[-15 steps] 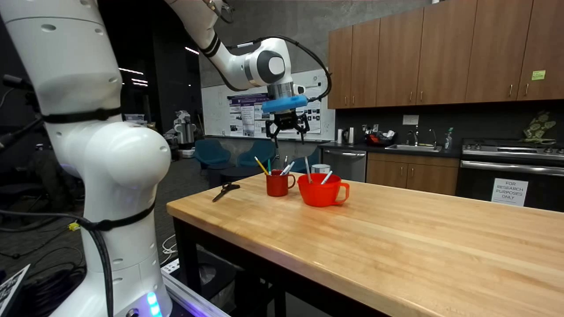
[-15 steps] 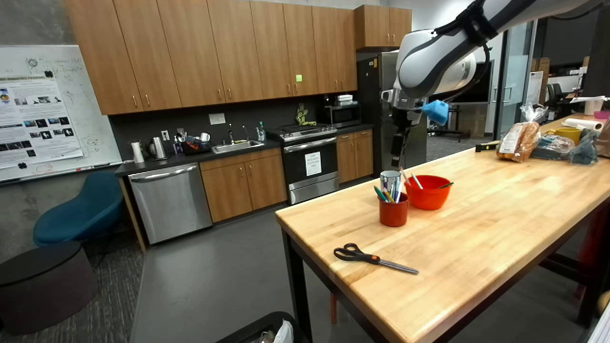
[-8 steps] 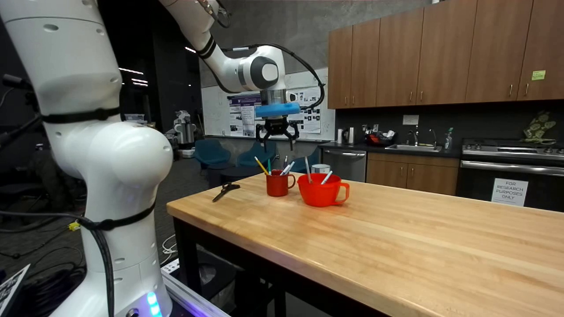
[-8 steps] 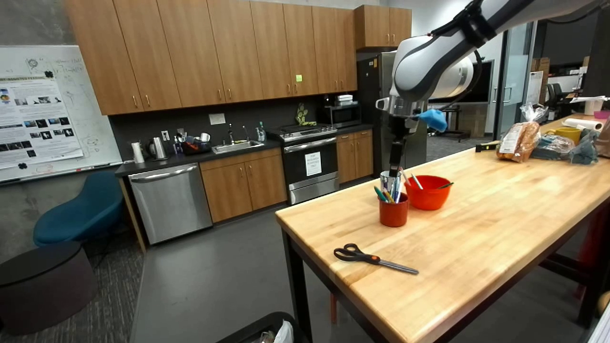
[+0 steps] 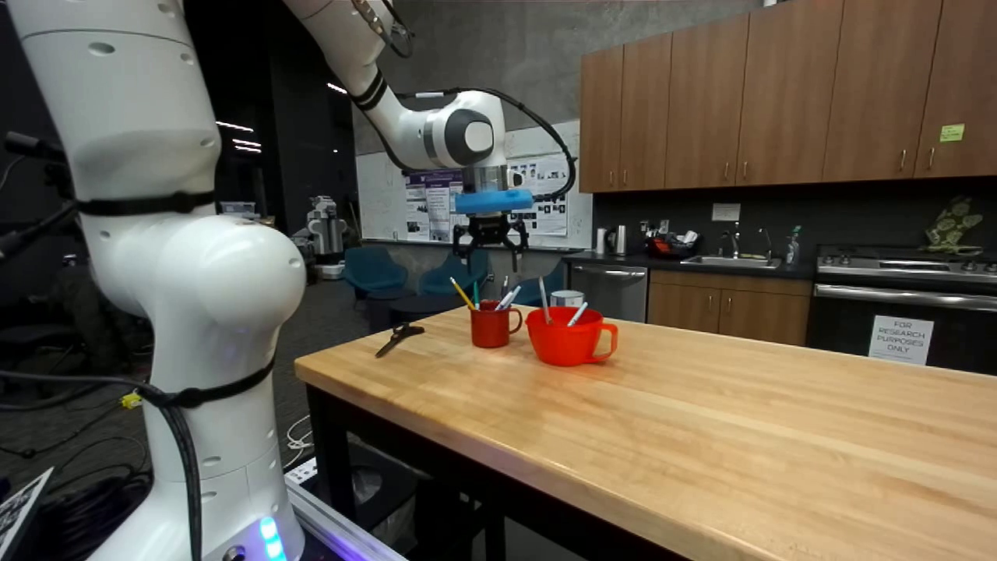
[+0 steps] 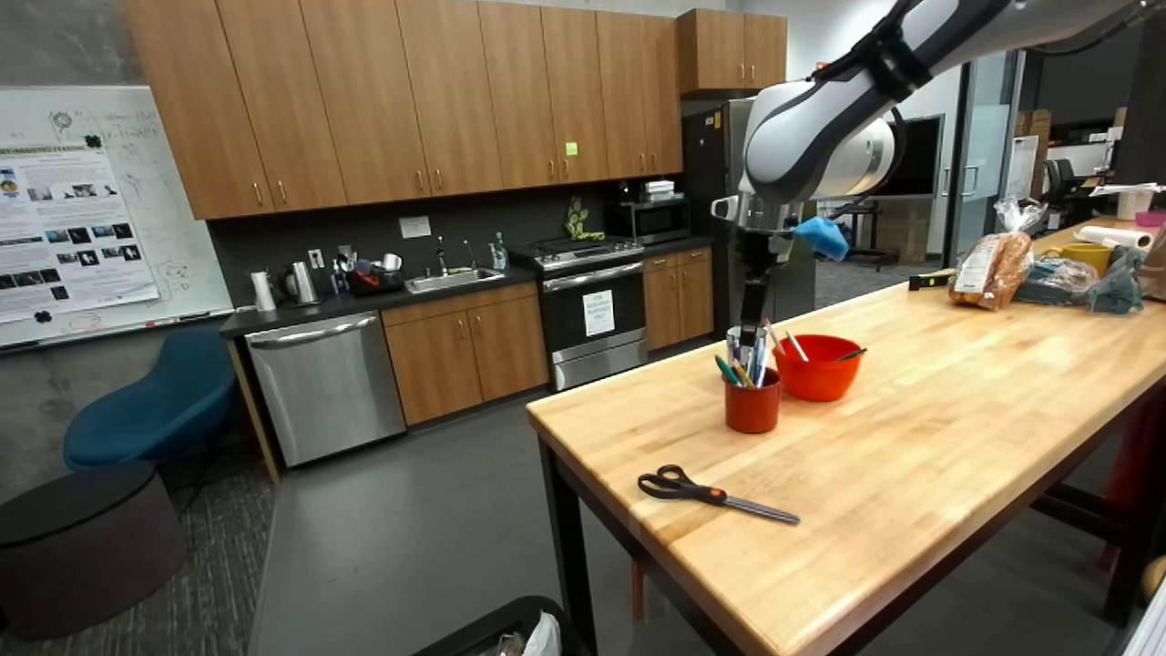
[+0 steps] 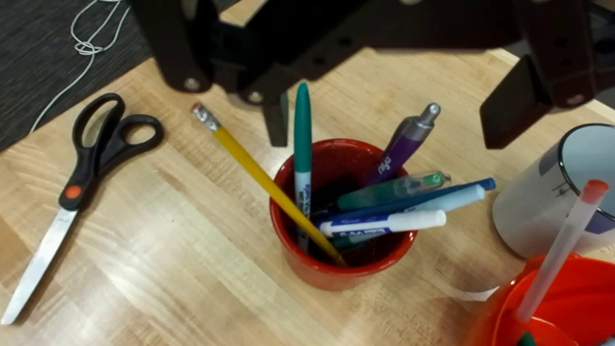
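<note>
My gripper (image 7: 387, 137) is open and empty, with its fingers spread wide above the red mug (image 7: 336, 281). The mug, also in both exterior views (image 5: 491, 331) (image 6: 752, 412), stands upright and holds several pens. A green-capped marker (image 7: 302, 129) and a purple pen (image 7: 399, 144) rise between the fingers in the wrist view; the green cap is nearest the left finger (image 7: 276, 127). A yellow pencil (image 7: 259, 178) leans out to the left. A white-capped marker (image 7: 384, 223) and other pens lean right. The gripper also shows in both exterior views (image 5: 492, 261) (image 6: 751, 333).
An orange-red bowl (image 5: 565, 347) with pens stands beside the mug on the wooden table (image 5: 701, 428). A white cup (image 7: 528, 211) stands behind it. Black scissors (image 6: 720, 495) lie near the table's corner. Bagged bread (image 6: 993, 269) lies at the far end.
The gripper has come down and moved sideways over the red mug, mostly in the earlier half second, with a slight further drop since. It stays open. The objects on the table have not moved.
</note>
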Robot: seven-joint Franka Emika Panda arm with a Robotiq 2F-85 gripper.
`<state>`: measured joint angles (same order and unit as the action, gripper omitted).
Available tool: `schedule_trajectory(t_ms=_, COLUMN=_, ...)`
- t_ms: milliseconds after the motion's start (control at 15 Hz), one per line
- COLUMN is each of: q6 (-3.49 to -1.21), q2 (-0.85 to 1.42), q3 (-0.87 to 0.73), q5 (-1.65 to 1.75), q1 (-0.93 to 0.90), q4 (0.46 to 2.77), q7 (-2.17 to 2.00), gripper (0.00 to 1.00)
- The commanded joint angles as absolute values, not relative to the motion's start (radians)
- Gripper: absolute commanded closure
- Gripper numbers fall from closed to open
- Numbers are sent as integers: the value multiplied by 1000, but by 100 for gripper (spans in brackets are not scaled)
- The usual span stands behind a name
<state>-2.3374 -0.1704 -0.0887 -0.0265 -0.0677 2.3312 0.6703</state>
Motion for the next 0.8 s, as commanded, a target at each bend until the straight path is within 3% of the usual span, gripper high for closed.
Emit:
schedule_trajectory(t_ms=0, q6=-2344, q2=-115, q3=-75, q5=-41, q1=-61, q4=2282, q7=684, gripper=0)
schedule_trajectory(t_ms=200, q6=-2345, q2=-86, q3=-67, q5=-42, q1=-57, q4=2255, q7=683, gripper=2)
schedule_trajectory(t_ms=333, q6=-2340, q2=-73, q3=-61, q5=-39, q1=-54, q4=2243, q7=680, gripper=26)
schedule_trajectory(t_ms=533, q6=-2336, q2=-62, q3=-57, q5=-33, q1=-47, q4=2233, q7=672, gripper=44)
schedule_trajectory(t_ms=733, q6=-2328, q2=-65, q3=-56, q5=-30, q1=-38, q4=2232, q7=668, gripper=69)
